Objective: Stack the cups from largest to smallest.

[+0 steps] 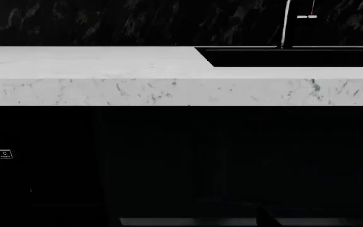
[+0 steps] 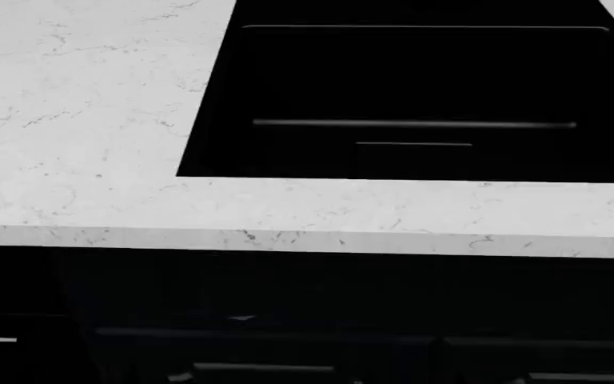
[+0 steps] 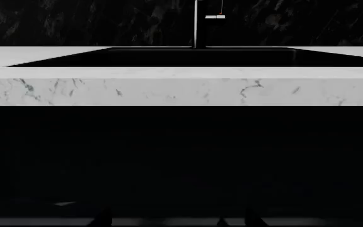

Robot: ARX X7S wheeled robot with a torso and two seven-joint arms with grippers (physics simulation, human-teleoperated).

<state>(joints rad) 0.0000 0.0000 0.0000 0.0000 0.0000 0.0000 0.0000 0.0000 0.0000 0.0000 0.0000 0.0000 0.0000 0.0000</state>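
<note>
No cups show in any view; they are out of view. Only the dark fingertips of my left gripper poke into the left wrist view, set wide apart with nothing between them, in front of a black cabinet face below the counter edge. My right gripper looks the same in the right wrist view: two dark tips far apart, empty, low against the dark cabinet front. In the head view both arms are lost in the darkness under the counter.
A white marble countertop runs across, with a black sink sunk into it and a thin faucet behind. The counter's front edge overhangs black cabinets. A small appliance label glows at one side.
</note>
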